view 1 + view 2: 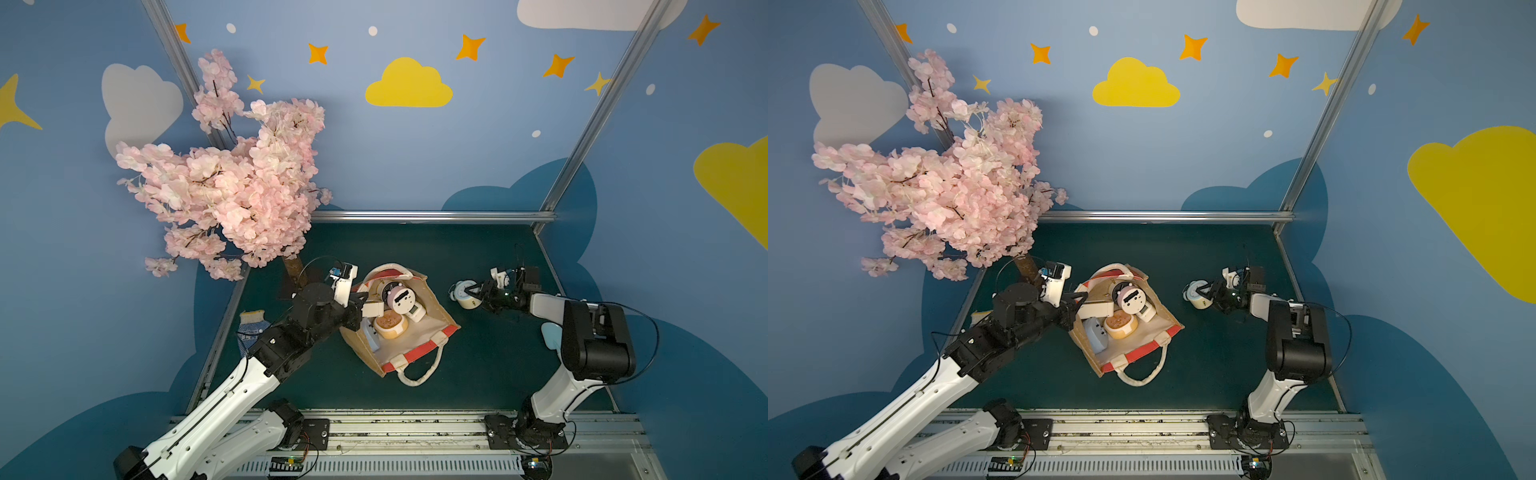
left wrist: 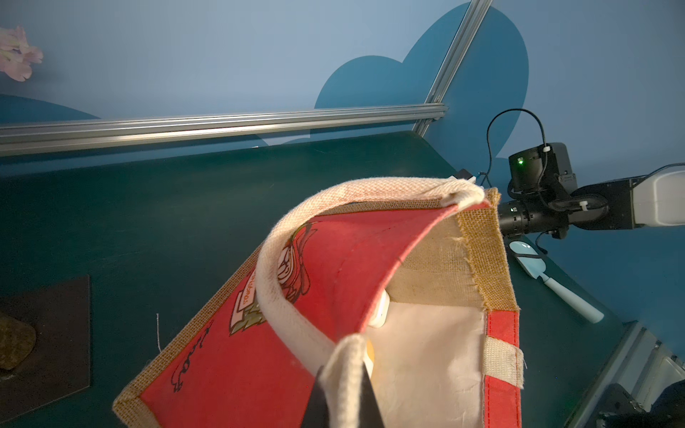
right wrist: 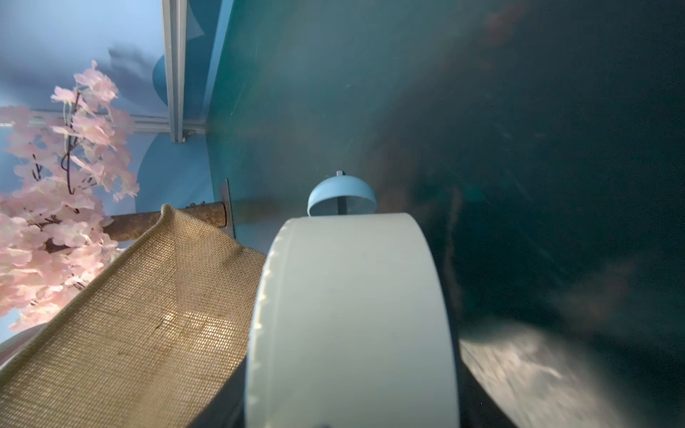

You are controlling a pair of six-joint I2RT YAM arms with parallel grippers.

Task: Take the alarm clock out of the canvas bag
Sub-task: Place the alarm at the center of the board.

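The right gripper [image 1: 473,294] is clamped around the alarm clock [image 1: 464,292], a pale blue and white twin-bell clock. Its jaws stand part-way apart, with the clock's broad white body [image 3: 352,315] between them. The clock is outside the canvas bag [image 1: 415,343], well to the bag's right over the dark green table [image 1: 415,249]. Whether it touches the table cannot be told. The left gripper [image 2: 344,404] is clenched tight on one thick cream handle [image 2: 274,281] at the bag's left edge, and the red printed face beside it leans over. The bag stands open in the middle of the table. Both top views look down into its cream lining, where several things lie close together. A pink-rimmed round clock [image 1: 402,300] with a black bar on its face lies toward the back, and a small white device [image 1: 417,311] is just beside it. A cream round tub [image 1: 390,324] with an orange-brown top is in front of them, and a pale blue item [image 1: 1096,334] sits against the left wall. The second handle [image 1: 419,374] droops onto the table at the front. A pale blue spatula [image 2: 556,285] lies near the right arm, and a pink blossom tree [image 1: 224,183] stands at the back left.
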